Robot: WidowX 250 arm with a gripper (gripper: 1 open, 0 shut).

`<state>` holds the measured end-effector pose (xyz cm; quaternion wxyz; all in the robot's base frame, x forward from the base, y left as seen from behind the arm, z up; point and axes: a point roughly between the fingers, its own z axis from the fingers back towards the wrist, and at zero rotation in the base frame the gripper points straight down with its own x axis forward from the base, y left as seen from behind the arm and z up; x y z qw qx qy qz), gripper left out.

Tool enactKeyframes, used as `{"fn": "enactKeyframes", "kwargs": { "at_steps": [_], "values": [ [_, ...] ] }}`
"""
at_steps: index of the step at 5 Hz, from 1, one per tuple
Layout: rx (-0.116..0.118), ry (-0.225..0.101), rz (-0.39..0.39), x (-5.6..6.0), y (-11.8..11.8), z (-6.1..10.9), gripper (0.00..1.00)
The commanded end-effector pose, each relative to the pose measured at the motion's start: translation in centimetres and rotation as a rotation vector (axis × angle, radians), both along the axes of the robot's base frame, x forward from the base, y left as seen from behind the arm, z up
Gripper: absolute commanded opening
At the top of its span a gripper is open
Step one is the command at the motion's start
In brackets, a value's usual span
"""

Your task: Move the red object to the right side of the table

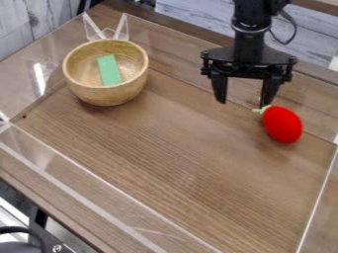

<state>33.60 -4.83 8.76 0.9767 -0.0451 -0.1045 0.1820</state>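
The red toy fruit (280, 124) lies free on the worktop (172, 168) just below and right of the spread, empty pincer (246, 97), near the right edge, stem toward it.

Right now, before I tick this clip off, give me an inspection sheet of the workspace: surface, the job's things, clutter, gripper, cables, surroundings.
Surface: brown wood-grain table edged by a low clear acrylic wall; no spills seen.
Job's things: red object lies on the table near the right edge, green stem toward the gripper, nothing gripping it.
Clutter: wooden bowl at the left rear with a green block inside.
Gripper: gripper open, empty, pointing down, just left of and above the red object.
Cables: dark cables by the arm, away from the table surface.
Surroundings: pale planked wall behind; dark frame parts below the front left corner.
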Motion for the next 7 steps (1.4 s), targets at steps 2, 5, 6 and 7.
{"fn": "enactKeyframes", "kwargs": {
  "at_steps": [2,5,6,7],
  "values": [
    [-0.001,-0.086,-0.003,1.3,2.4,0.7,1.00],
    [0.024,-0.145,0.087,0.3,5.5,3.0,1.00],
    [0.032,-0.167,0.058,1.2,8.7,4.7,0.00],
    [0.054,-0.179,0.033,2.8,11.5,5.4,1.00]
  ]
}}
